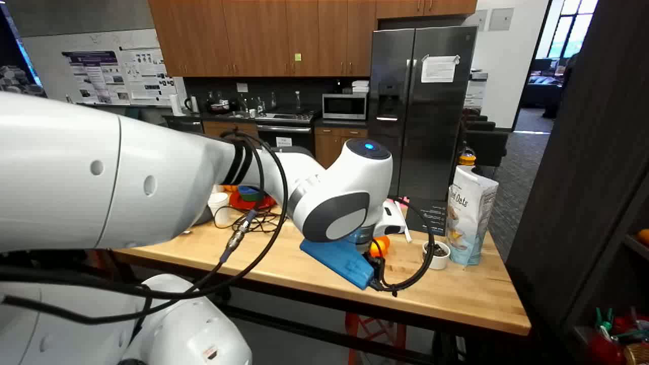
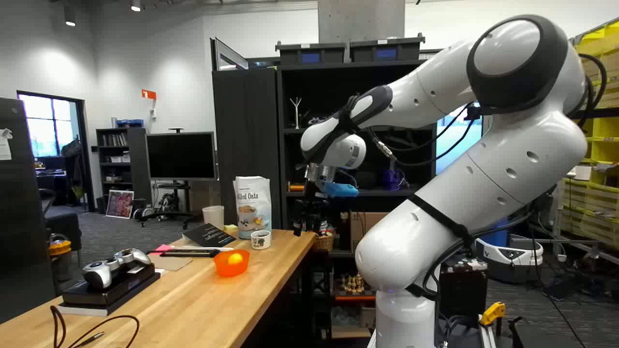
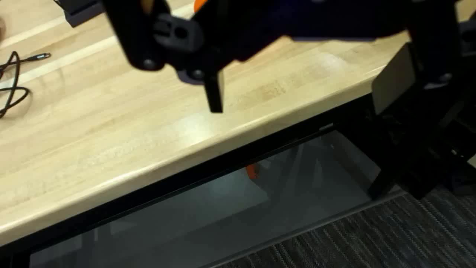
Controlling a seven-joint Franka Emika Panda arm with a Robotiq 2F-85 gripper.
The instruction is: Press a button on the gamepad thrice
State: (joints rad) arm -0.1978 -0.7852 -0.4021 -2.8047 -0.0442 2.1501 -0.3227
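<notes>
The gamepad (image 2: 116, 267) is silver-grey with dark parts. It rests on top of a black box (image 2: 110, 288) at the left of the table in an exterior view. In the other exterior view I cannot make it out; the arm covers much of the table there. My gripper (image 3: 304, 89) is open and empty in the wrist view, its fingers (image 3: 214, 95) wide apart over the table's front edge. In an exterior view the gripper (image 2: 307, 226) hangs at the table's robot side, well away from the gamepad. A dark box corner (image 3: 82, 13) shows at the wrist view's top left.
An orange bowl (image 2: 225, 265) with a yellow-orange ball (image 2: 235, 259) stands on the table. Behind are an oats bag (image 2: 254, 208), a small white cup (image 2: 261, 239) and a black card (image 2: 210, 236). Black cables (image 3: 14, 83) lie at the wrist view's left.
</notes>
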